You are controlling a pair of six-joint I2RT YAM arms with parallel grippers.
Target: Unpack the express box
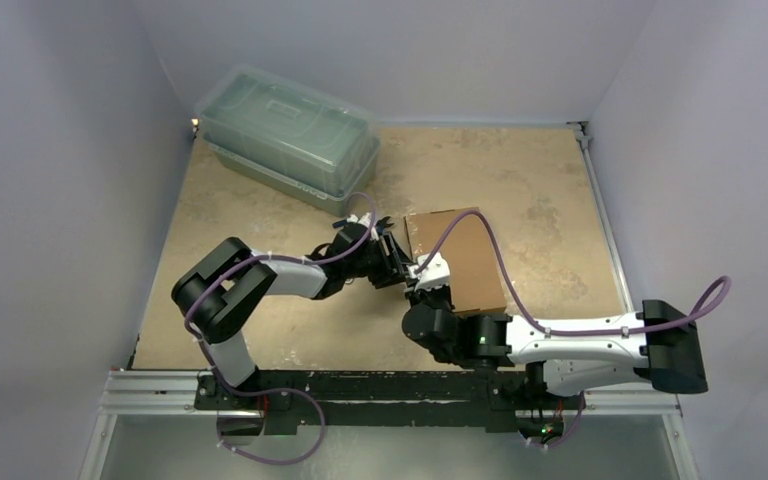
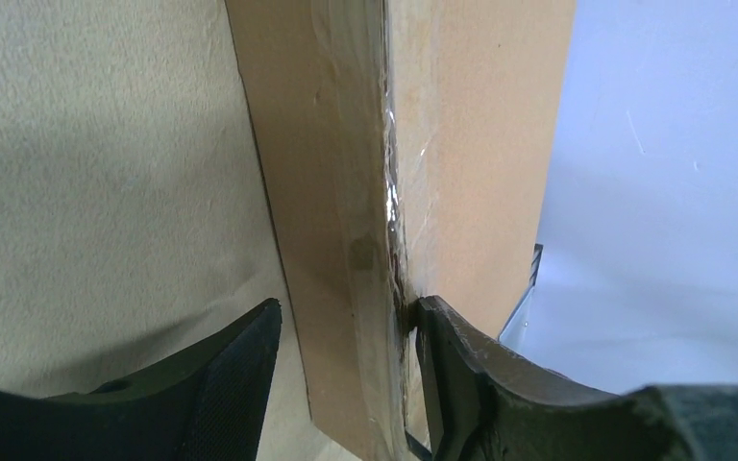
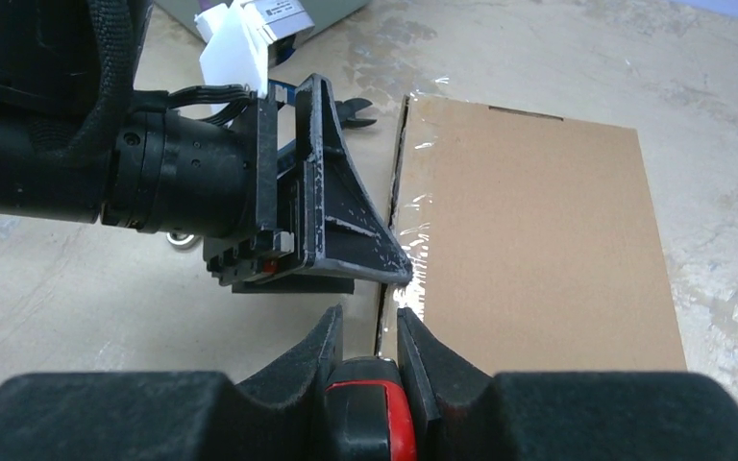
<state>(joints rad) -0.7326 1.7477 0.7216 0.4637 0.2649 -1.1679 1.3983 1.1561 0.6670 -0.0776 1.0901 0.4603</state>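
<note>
Robot lab test cell. Plain pale lavender-grey panel walls (image 1: 60, 220) box in mottled beige worktop (image 1: 550, 190) on three sides. Silver aluminium extrusion rail (image 1: 150, 392) runs along near edge, by bases of black-and-white left robot arm (image 1: 260, 275) and black-and-white right robot arm (image 1: 590, 345). Purple cables (image 1: 496, 255) loop loose over arms. Translucent grey-green plastic lidded container (image 1: 285, 135) sits in far left corner.

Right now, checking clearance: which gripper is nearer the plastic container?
Left, narrowly. The left gripper is at the express box's taped edge, short of the plastic container; the right gripper meets that edge farther from the container.
</note>
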